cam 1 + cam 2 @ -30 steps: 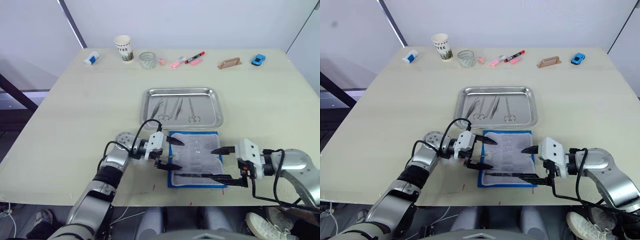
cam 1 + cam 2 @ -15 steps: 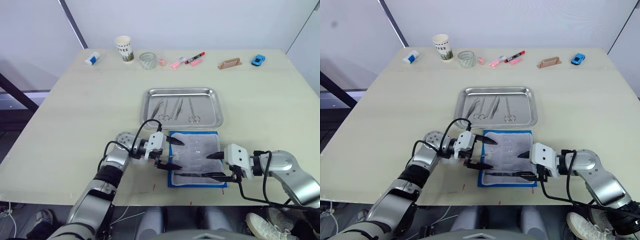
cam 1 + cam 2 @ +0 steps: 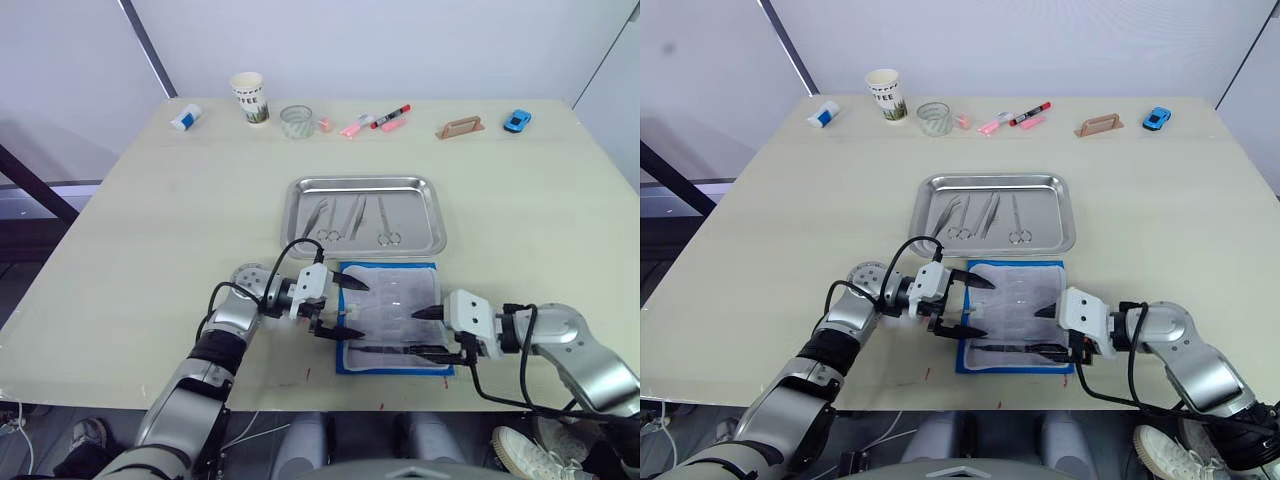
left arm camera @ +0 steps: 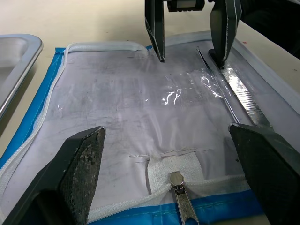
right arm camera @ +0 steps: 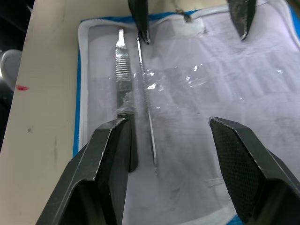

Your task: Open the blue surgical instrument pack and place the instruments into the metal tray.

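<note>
The blue surgical instrument pack (image 3: 390,318) lies open near the table's front edge, its pale lining facing up. Two instruments remain on the lining: a flat silvery handle (image 5: 123,70) and a thin probe (image 5: 146,93). My right gripper (image 3: 413,332) is open over the pack's right side. The probe lies between its fingers, and one finger (image 5: 112,159) covers the handle's end. My left gripper (image 3: 362,310) is open over the pack's left edge by the zipper pull (image 4: 177,180). The metal tray (image 3: 300,190) just behind holds several instruments (image 3: 350,218).
Along the far edge stand a paper cup (image 3: 248,97), a glass (image 3: 294,121), pink and red markers (image 3: 375,120), a tan wooden piece (image 3: 460,127), a blue toy car (image 3: 516,121) and a small white-blue item (image 3: 184,117). The table's front edge runs just below the pack.
My right gripper has come down toward the pack's lining, mostly in the first half second. The left gripper has stayed put.
</note>
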### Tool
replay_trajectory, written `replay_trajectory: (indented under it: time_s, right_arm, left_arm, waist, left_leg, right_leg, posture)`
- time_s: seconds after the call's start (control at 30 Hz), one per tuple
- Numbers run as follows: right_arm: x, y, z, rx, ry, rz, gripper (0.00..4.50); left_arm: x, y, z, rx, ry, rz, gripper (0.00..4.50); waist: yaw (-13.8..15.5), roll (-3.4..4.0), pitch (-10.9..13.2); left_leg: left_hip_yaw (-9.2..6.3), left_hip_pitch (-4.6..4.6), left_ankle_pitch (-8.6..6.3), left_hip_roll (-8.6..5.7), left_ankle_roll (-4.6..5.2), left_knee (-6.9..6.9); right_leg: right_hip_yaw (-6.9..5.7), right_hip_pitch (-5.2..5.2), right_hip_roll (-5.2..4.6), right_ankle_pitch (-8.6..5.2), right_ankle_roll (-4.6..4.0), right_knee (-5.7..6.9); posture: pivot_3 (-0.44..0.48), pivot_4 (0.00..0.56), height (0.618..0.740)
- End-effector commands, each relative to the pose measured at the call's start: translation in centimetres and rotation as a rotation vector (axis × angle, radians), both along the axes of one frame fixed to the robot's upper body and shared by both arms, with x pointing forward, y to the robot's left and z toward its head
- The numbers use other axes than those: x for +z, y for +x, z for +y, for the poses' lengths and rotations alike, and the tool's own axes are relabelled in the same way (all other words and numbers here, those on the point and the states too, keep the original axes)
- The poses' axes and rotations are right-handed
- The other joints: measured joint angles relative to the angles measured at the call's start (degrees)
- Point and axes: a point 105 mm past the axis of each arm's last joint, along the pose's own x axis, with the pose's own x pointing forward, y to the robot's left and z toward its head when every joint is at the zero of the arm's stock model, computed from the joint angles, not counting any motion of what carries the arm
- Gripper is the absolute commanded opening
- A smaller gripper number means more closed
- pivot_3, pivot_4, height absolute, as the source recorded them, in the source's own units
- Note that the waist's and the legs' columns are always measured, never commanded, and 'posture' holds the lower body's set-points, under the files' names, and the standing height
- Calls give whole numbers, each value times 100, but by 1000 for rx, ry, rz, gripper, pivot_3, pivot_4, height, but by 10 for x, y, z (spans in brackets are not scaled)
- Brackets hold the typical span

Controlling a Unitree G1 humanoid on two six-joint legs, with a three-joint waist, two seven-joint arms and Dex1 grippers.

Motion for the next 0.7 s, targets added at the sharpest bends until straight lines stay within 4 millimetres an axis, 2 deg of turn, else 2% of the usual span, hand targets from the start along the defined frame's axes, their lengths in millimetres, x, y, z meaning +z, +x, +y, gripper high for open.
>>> replay_trajectory:
  time_s: [0.03, 0.7]
  right_arm:
    - [1, 4, -2, -14, -12, -34, 2993]
    - [3, 6, -3, -59, 47, 38, 2993]
  left_arm:
    - [-36, -16, 10, 20, 84, 144, 4500]
    - [-38, -16, 10, 27, 80, 147, 4500]
  waist:
    - [0, 0, -1]
    - [0, 17, -14]
  left_leg:
    - [0, 0, 0, -1, 0, 0]
    - [1, 2, 0, -3, 0, 4]
  right_leg:
    - [0, 0, 0, 0, 0, 0]
    - [2, 1, 1, 3, 5, 6]
  posture:
    - [0, 150, 740]
    - [0, 150, 740]
